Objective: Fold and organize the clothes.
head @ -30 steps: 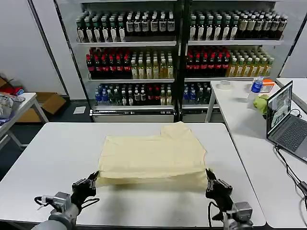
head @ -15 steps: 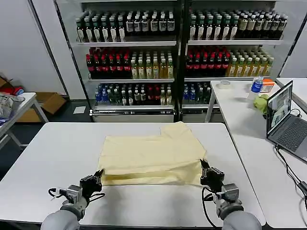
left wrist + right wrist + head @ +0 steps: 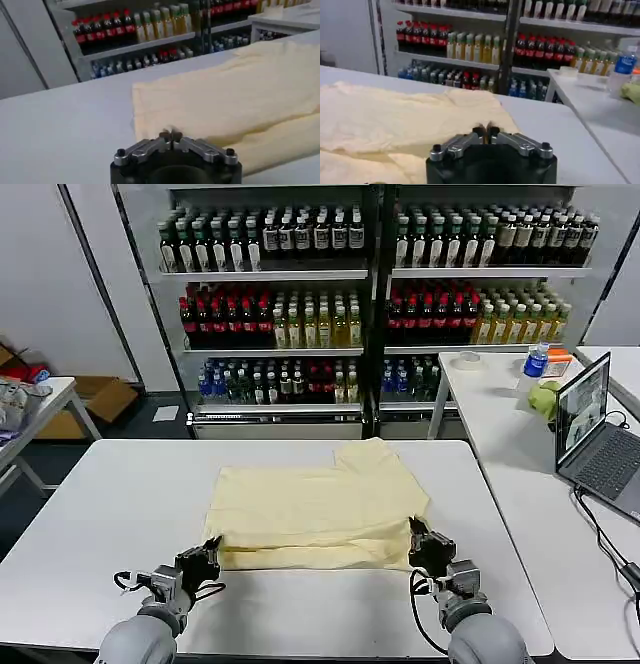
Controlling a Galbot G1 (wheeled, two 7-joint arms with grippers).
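1. a white worktop (image 3: 110, 514) fills the near half of the head view, plain and matte.
2. behind it, at 12 o'clock, stand two glass-fronted drink coolers (image 3: 375, 304) with white shelves packed with rows of bottles (image 3: 260, 324): dark ones on top, red and yellow-green in the middle, small mixed ones lowest.
3. at 3 o'clock a second white table (image 3: 520, 474) carries an open laptop (image 3: 595, 434), a blue-labelled water bottle (image 3: 536, 364) and a green object (image 3: 545, 399).
4. at 9 o'clock a smaller table edge (image 3: 45, 406) and a cardboard box (image 3: 105, 397) sit on the dark grey floor (image 3: 150, 424).
5. pale wall panels (image 3: 45, 284) flank the coolers.
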